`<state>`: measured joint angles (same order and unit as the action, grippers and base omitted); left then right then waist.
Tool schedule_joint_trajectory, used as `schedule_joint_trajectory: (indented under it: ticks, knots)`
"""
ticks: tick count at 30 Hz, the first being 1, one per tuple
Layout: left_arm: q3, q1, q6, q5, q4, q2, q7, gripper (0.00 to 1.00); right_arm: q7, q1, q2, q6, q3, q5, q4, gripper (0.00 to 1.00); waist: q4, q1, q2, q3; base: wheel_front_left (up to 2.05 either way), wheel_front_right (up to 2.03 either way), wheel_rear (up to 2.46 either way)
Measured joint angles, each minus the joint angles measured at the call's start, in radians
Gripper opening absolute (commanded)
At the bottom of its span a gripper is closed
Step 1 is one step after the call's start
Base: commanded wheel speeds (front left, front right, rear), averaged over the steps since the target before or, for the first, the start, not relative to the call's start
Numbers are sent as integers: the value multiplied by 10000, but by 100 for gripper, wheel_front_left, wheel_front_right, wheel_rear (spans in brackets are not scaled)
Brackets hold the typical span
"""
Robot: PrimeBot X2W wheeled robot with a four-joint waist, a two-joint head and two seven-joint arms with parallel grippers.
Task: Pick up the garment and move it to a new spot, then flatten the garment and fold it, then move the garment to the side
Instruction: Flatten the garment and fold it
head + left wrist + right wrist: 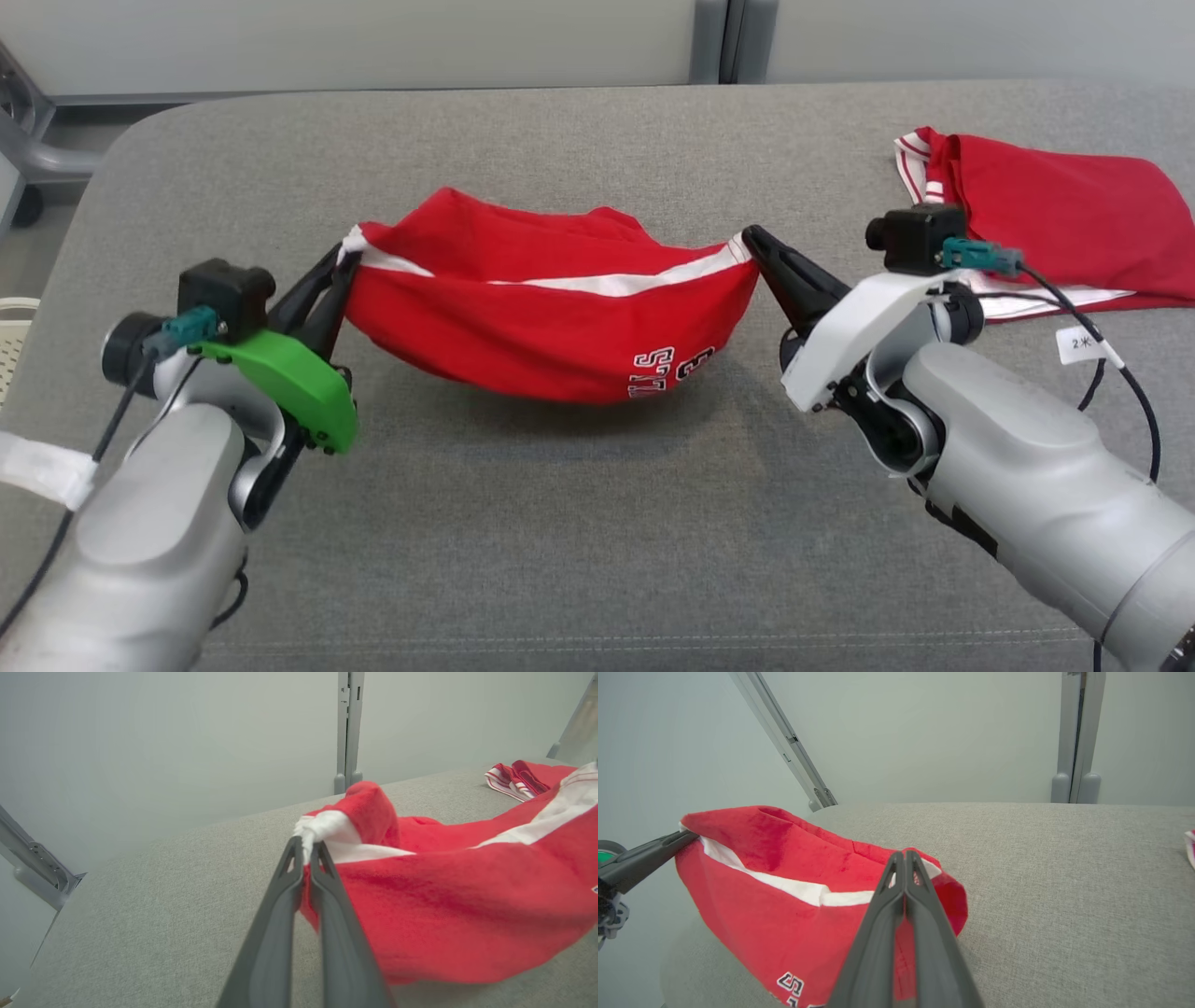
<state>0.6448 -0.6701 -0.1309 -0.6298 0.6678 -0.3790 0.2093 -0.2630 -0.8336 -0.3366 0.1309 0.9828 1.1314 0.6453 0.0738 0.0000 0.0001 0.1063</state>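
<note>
A red garment with a white stripe and white lettering hangs slack between my two grippers above the grey cushioned surface. My left gripper is shut on its left corner, where white fabric bunches between the fingers. At the other end, my right gripper is shut on the right corner. The garment sags in the middle, and its lowest part with the lettering is close to the surface. The left gripper's fingers also appear at the left of the right wrist view.
A second red garment with white stripes lies at the far right of the surface, behind my right wrist, also seen as a red garment in the left wrist view. Pale wall panels stand behind the surface. A white basket edge is at far left.
</note>
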Motion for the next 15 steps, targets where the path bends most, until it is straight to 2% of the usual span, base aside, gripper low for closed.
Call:
schedule_joint_trajectory:
  ticks: [8,15]
  knots:
    - [732,-1778,0,-556,-757,-723,-784,0,17,-1410,102,0,270,573,326,0,-181,0,0,436,0,0,0]
    - [1172,-3807,0,-1831,-970,-1135,-1590,0,487,-3598,407,0,100,1325,1139,0,-353,0,0,1084,0,0,0]
